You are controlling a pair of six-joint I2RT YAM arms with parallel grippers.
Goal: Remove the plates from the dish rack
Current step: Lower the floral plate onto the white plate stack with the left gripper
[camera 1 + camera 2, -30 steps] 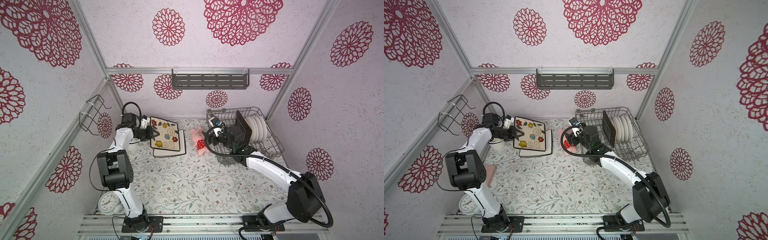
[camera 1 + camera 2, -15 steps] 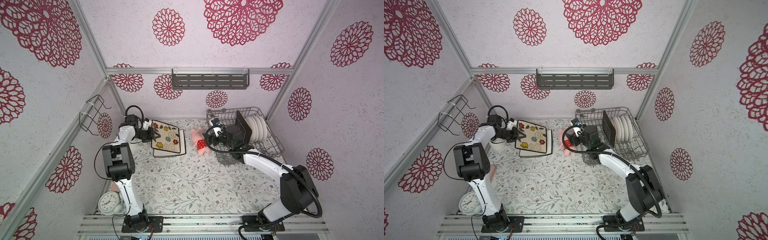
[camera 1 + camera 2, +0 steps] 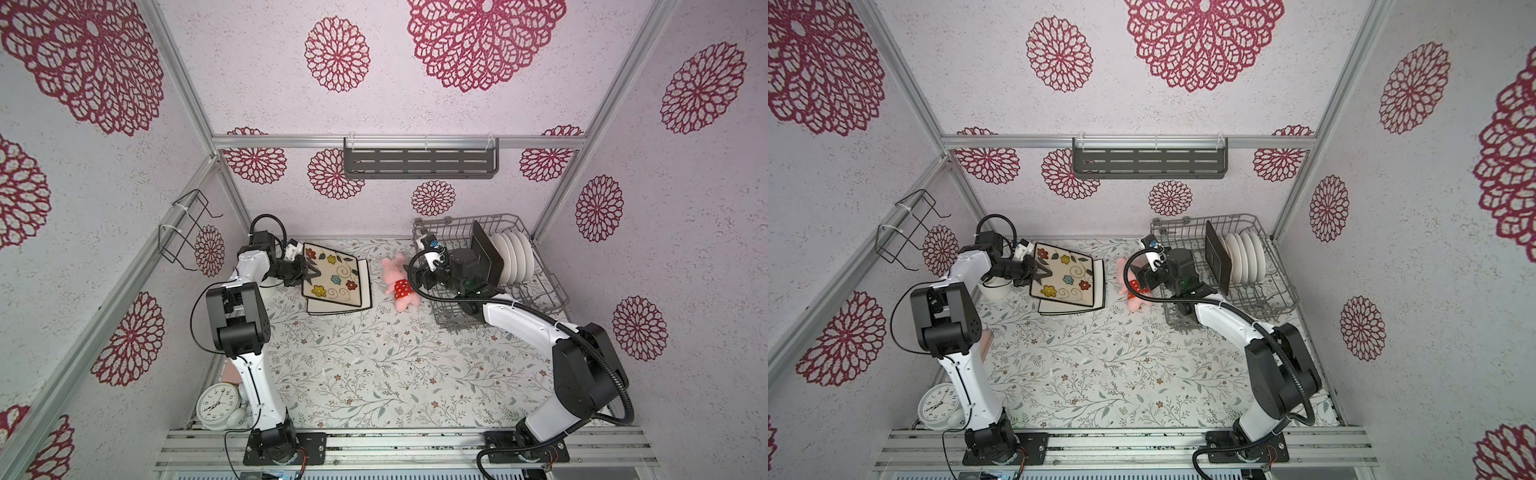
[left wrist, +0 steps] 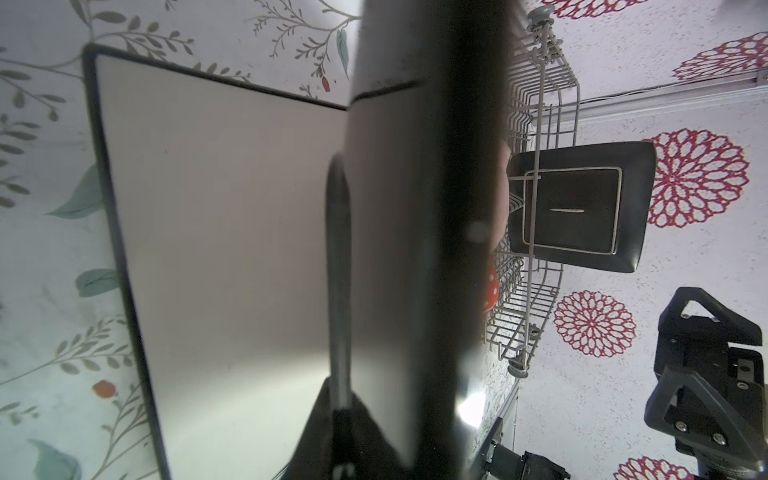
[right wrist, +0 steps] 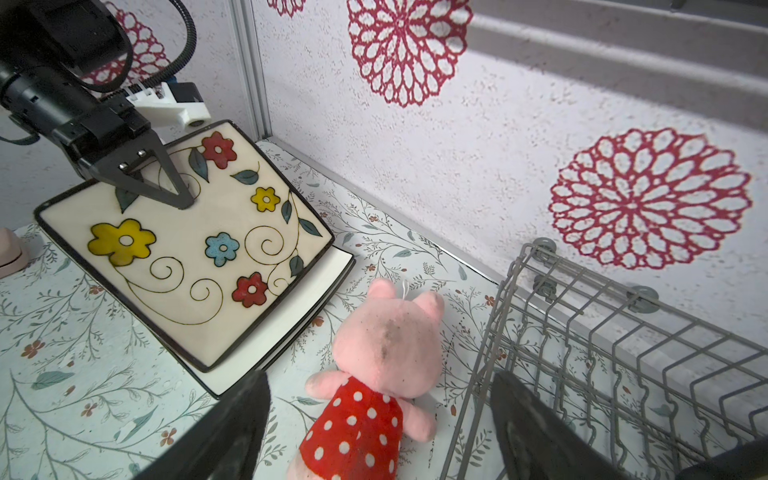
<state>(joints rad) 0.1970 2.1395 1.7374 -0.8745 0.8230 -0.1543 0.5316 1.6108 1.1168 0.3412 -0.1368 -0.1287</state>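
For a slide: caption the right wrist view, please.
Left gripper clamps the flowered plate over a second plate; plush pig lies beside the dish rack.

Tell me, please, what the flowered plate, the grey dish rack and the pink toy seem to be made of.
The flowered plate is probably glazed ceramic: smooth cream face, painted flowers, dark rim, soft sheen. The dish rack seems to be coated metal wire: thin, grey, matt rods. The pink toy looks like plush fabric: fuzzy surface, with a red dotted cloth dress.

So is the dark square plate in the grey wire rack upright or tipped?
Upright: the dark square plate stands on edge in the grey wire rack, beside round white plates.
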